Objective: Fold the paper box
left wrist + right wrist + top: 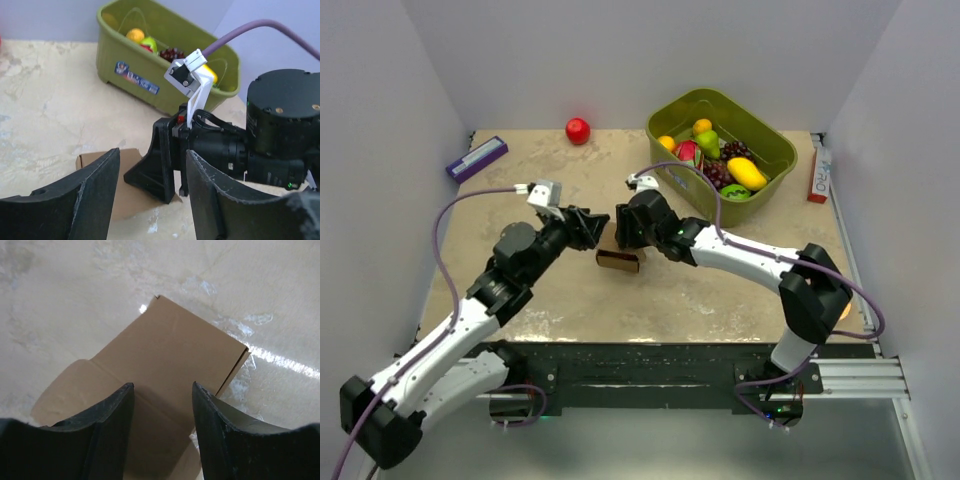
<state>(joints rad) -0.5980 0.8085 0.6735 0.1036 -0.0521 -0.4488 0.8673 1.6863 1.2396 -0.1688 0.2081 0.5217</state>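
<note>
So, box (618,260): we see brown cardboard lying on the table (720,300) just below the middle of the top view, between the two arms. It is partly folded.
Box shape: in the right wrist view the box (175,350) has a closed, block-like part toward the upper right and a flat flap spreading toward the lower left.
Left gripper (600,228): we see it reaching in from the left of the top view, just beside the box's upper left. In its own view the gripper (152,155) has its fingers well apart with nothing between them. The box (131,159) lies beyond them, low in the frame.
Right gripper (620,225): it comes in from the right and stays well below the left one, over the box. In its own view the gripper (162,386) has its fingers apart, with the cardboard beyond them. In the left wrist view one finger shows against the box. We cannot tell whether it presses on it at all, or how hard.
Bin (775,150): green, at the upper right of the top view, well apart from the box, and seen again across the top of the left wrist view (150,85).
Fruit (720,160): a mixed pile inside the bin.
Red ball (578,130): at the top centre, alone on the table.
Purple box (477,158): flat, at the upper left edge.
Red box (817,172): slim, at the far right edge, beside the bin.
</note>
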